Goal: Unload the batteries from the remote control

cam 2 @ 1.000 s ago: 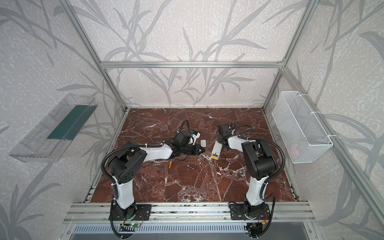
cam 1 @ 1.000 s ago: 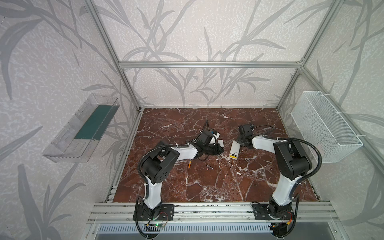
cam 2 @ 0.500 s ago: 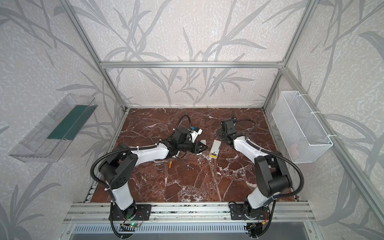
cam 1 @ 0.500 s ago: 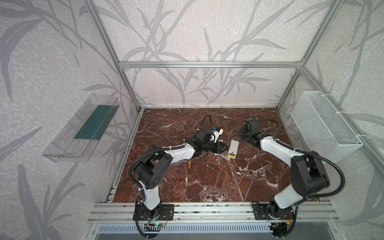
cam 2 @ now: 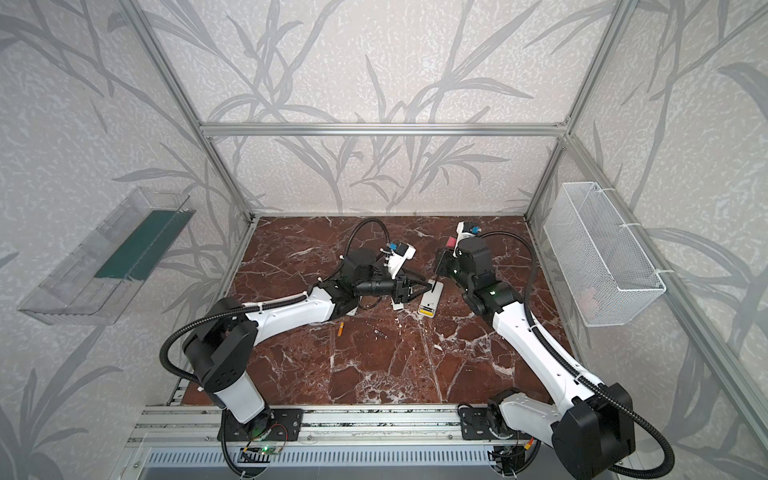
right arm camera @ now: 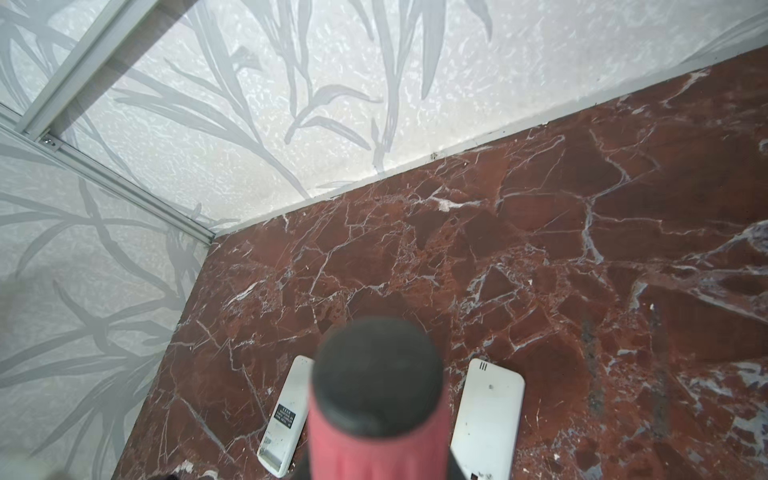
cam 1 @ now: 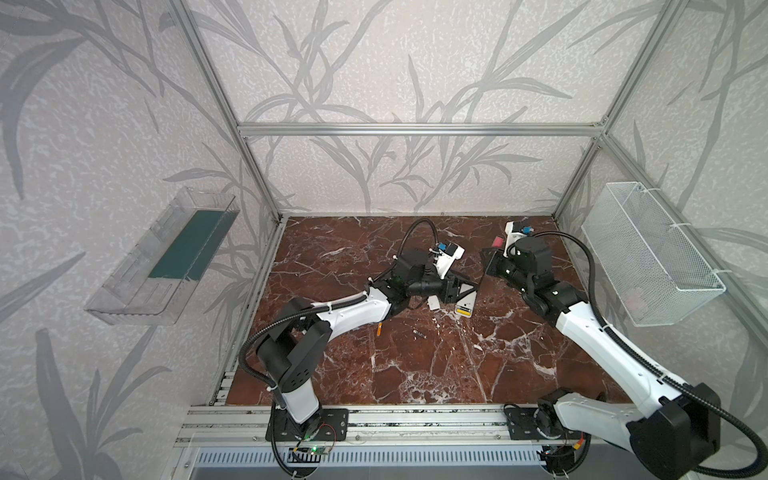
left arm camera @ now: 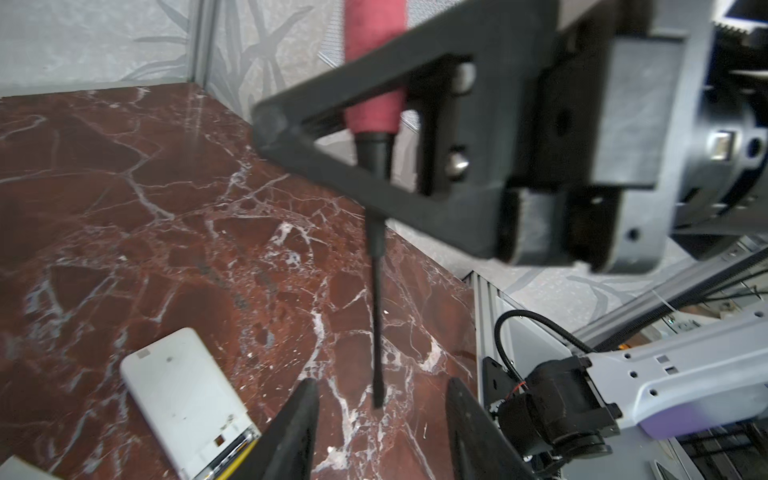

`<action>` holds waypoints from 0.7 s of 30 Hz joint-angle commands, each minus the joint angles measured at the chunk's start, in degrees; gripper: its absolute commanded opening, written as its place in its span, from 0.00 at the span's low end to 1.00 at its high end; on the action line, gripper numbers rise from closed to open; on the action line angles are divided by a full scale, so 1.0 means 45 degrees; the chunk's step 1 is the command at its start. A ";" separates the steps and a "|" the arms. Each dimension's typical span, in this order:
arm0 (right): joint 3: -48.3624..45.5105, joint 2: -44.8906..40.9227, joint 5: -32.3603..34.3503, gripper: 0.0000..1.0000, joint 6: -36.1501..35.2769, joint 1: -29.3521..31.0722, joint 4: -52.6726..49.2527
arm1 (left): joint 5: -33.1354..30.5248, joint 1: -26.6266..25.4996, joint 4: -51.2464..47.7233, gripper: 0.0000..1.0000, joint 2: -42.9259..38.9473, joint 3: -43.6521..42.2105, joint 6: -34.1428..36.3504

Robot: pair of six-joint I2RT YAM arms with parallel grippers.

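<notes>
A wide white remote (cam 1: 466, 300) (cam 2: 430, 300) (left arm camera: 183, 399) (right arm camera: 487, 415) lies mid-floor, yellow at its open end. A narrow white remote (right arm camera: 286, 411) lies beside it, mostly hidden under my left gripper in both top views. My left gripper (cam 1: 455, 289) (cam 2: 409, 289) (left arm camera: 382, 397) hangs open and empty beside the wide remote. My right gripper (cam 1: 490, 264) (cam 2: 442, 262) is shut on a pink-handled screwdriver (left arm camera: 376, 311) (right arm camera: 374, 407), held upright, its tip well above the floor. Two of the batteries lie loose near the left forearm, a yellow-orange battery (cam 1: 379, 330) (cam 2: 340, 329) and a dark battery (cam 1: 419, 333) (cam 2: 380, 333).
A small white piece (cam 1: 433, 302) shows by the left gripper. A clear plastic shelf (cam 1: 166, 257) hangs on the left wall and a white wire basket (cam 1: 648, 253) on the right wall. An aluminium rail (cam 1: 395, 419) runs along the front edge.
My left gripper has opened and shifted right toward the wide remote. The right arm has stretched out, elbow dropping toward the front, still holding the screwdriver. The remote and loose batteries have not moved.
</notes>
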 commanded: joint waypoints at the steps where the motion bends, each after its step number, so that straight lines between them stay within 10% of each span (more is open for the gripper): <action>1: -0.0188 -0.0666 -0.0501 0.00 0.0302 0.0102 0.0135 | -0.0045 -0.0334 -0.0702 0.51 -0.0057 0.0844 0.0995; 21: -0.0754 -0.2648 -0.0709 0.00 0.1054 0.0116 -0.0463 | -0.1465 -0.0695 -0.0600 0.21 -0.0354 0.0135 0.1488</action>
